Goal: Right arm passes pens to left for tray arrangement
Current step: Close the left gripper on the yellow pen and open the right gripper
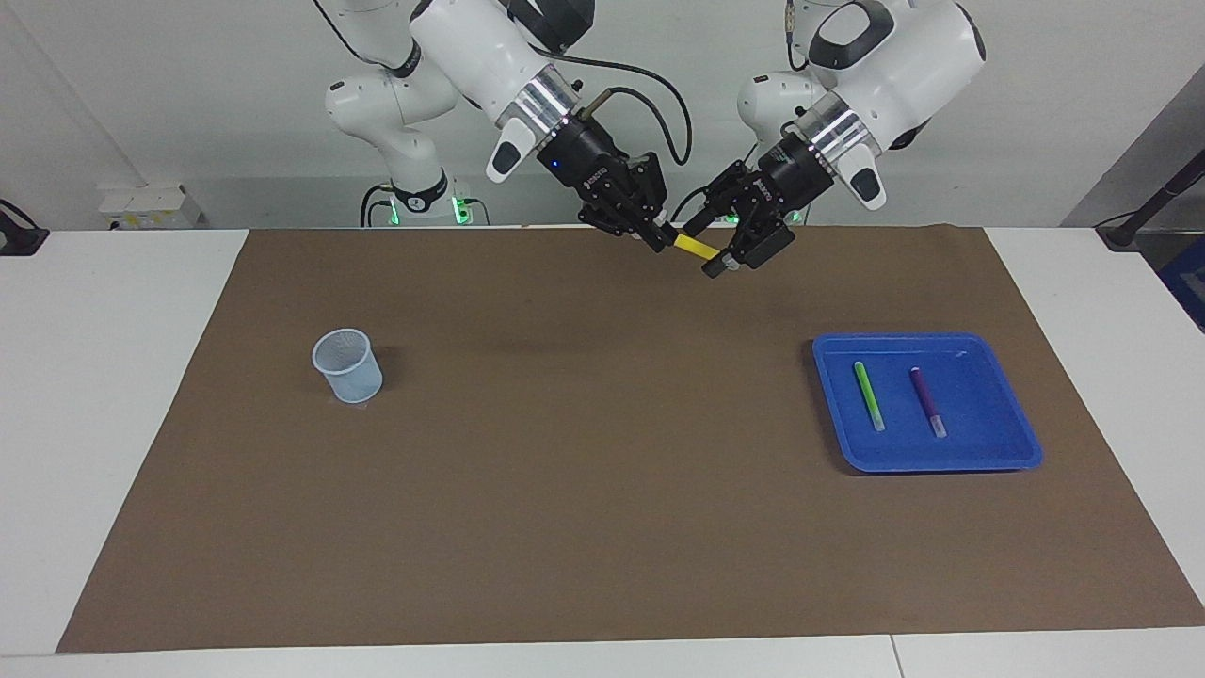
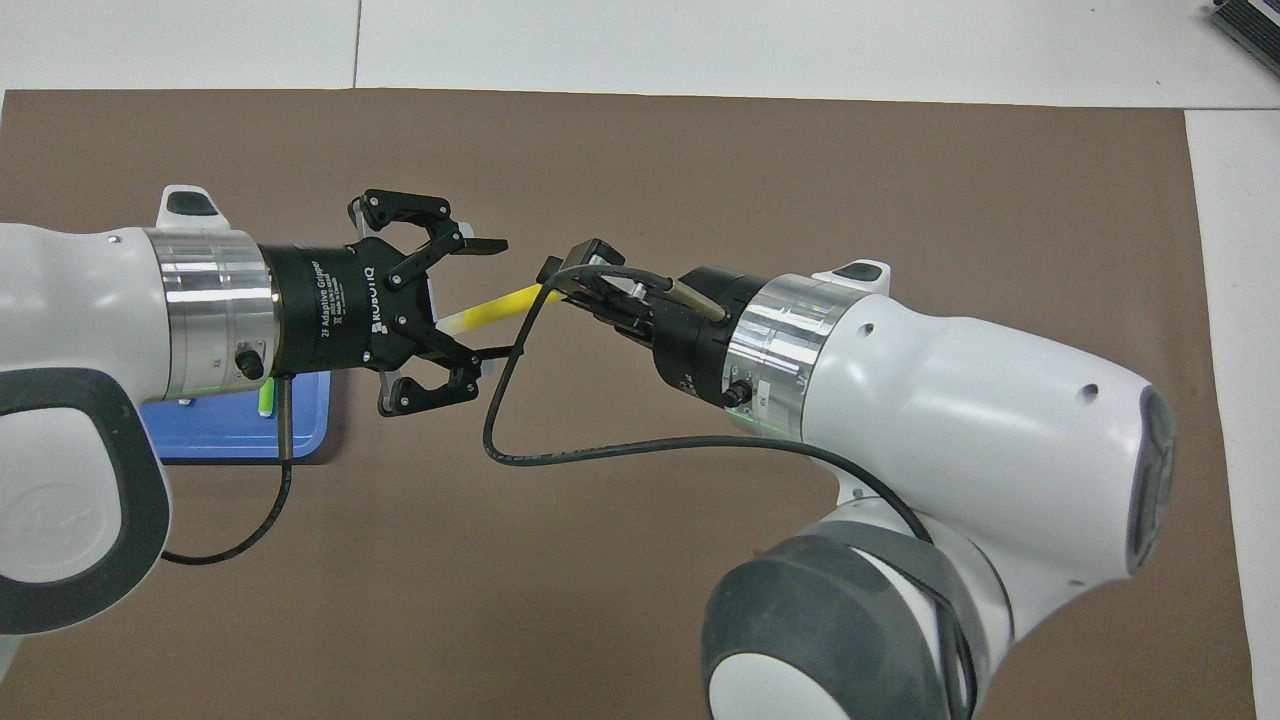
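Observation:
A yellow pen point(image 1: 695, 247) hangs in the air over the mat near the robots, with my right gripper point(image 1: 666, 239) shut on its one end. The pen point(image 2: 500, 306) points toward the left arm's end of the table. My left gripper point(image 1: 713, 250) is open around its whitish free end, one finger on each side point(image 2: 497, 298), and a gap still shows. The blue tray point(image 1: 979, 395) lies at the left arm's end of the table. A green pen point(image 1: 868, 395) and a purple pen point(image 1: 927, 402) lie side by side in it. In the overhead view the left arm covers most of the tray point(image 2: 220, 437).
A small pale-blue mesh cup point(image 1: 346, 365) stands on the brown mat point(image 1: 584, 490) toward the right arm's end. The right arm's black cable point(image 2: 560, 455) loops above the two grippers.

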### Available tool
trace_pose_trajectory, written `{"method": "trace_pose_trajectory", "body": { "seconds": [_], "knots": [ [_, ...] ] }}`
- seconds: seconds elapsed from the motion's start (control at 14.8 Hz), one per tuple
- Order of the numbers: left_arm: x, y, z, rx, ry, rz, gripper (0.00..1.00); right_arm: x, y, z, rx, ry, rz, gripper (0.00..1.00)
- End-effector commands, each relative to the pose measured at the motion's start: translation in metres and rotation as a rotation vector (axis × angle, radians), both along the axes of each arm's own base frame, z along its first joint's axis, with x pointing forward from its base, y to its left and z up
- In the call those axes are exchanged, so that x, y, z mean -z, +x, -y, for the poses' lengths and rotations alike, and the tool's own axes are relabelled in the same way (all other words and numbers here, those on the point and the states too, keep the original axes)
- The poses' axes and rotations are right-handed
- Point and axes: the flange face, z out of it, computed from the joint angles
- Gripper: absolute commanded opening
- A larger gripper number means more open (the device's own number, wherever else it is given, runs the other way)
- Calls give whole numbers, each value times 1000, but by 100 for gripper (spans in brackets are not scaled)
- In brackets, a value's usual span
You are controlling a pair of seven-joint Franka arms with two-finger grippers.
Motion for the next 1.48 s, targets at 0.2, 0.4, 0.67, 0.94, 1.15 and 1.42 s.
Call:
{"method": "trace_pose_trajectory", "body": {
  "seconds": [0.2,0.4,0.67,0.94,1.15,1.42],
  "knots": [
    [4,-21,19,-24,104,2,81,-2,-3,6,11,14,13,0],
    [2,-22,20,-10,111,7,77,-3,-1,6,13,15,16,0],
    [-4,-25,14,0,131,6,76,-3,-1,5,12,15,17,0],
    [-3,-26,14,1,138,6,65,-7,0,5,13,19,25,0],
    [-4,-26,13,4,148,11,34,-7,1,6,13,19,28,0],
    [-7,-30,14,19,155,5,0,-7,1,6,14,20,27,0]
  ]
}}
